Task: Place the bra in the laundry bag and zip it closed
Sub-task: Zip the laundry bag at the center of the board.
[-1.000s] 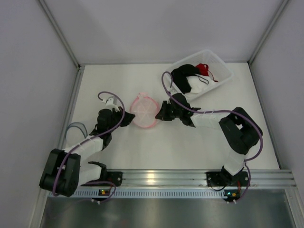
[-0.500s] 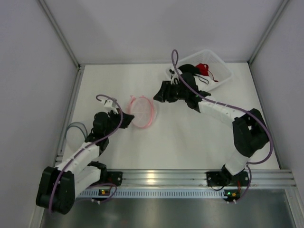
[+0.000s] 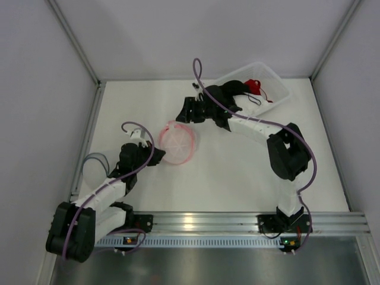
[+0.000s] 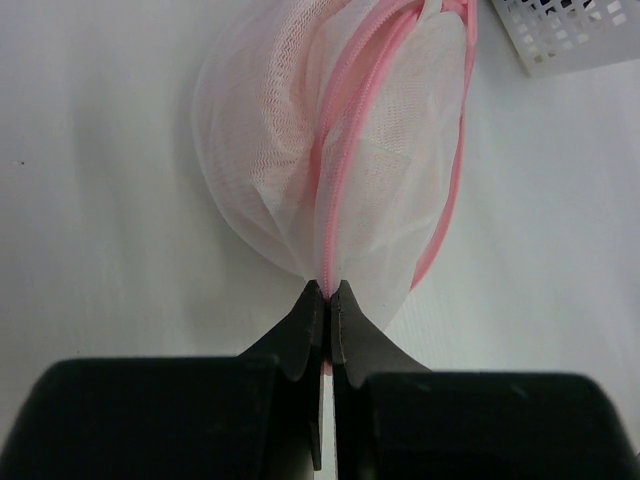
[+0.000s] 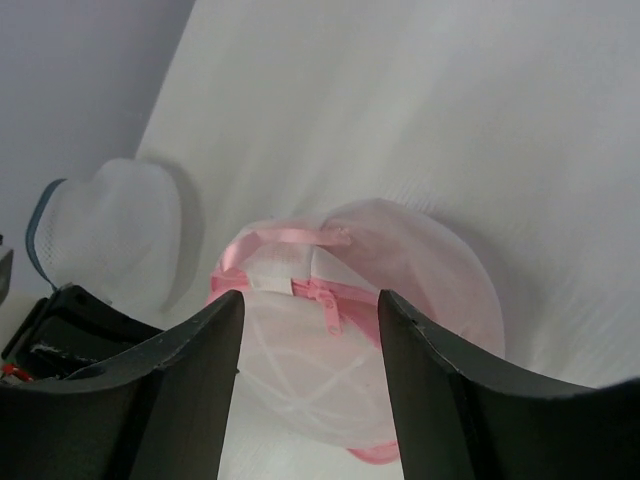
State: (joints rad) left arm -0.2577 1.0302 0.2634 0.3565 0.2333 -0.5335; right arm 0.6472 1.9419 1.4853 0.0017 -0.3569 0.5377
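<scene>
Two laundry bags [image 3: 177, 143] (left tool [image 4: 327, 295] pinching one); one basket [image 3: 282, 94]; right tool [image 5: 310, 300] spread.

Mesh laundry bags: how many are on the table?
2. A pink-trimmed bag sits mid-table, pinched by the left gripper; a white bag with dark trim lies by the table's left edge. Others may hide in the basket.
</scene>
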